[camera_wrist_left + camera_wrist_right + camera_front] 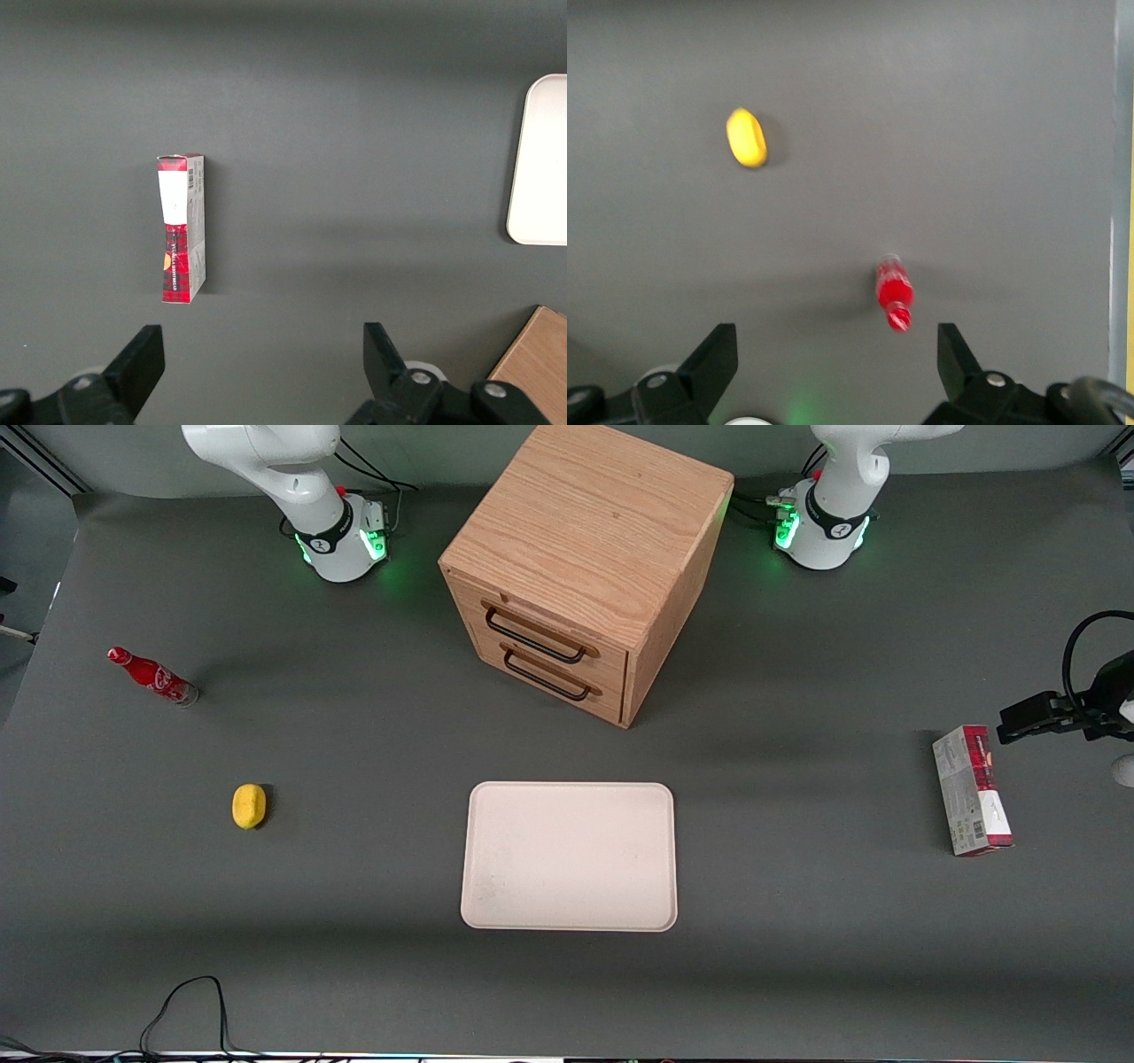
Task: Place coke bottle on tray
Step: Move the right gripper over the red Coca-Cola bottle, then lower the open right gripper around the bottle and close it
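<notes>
Right wrist view alone shows gripper (833, 367) spread above coke bottle (894, 295).

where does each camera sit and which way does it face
Front view: high, facing the robots, looking down on the table, tray, cabinet, bottle and lemon; both arm bases show.
Left wrist view: on the parked arm, looking down at the carton; its fingers show.
Right wrist view: above the bottle and lemon; the open gripper shows.
Front and right wrist views share bottle and lemon.
</notes>
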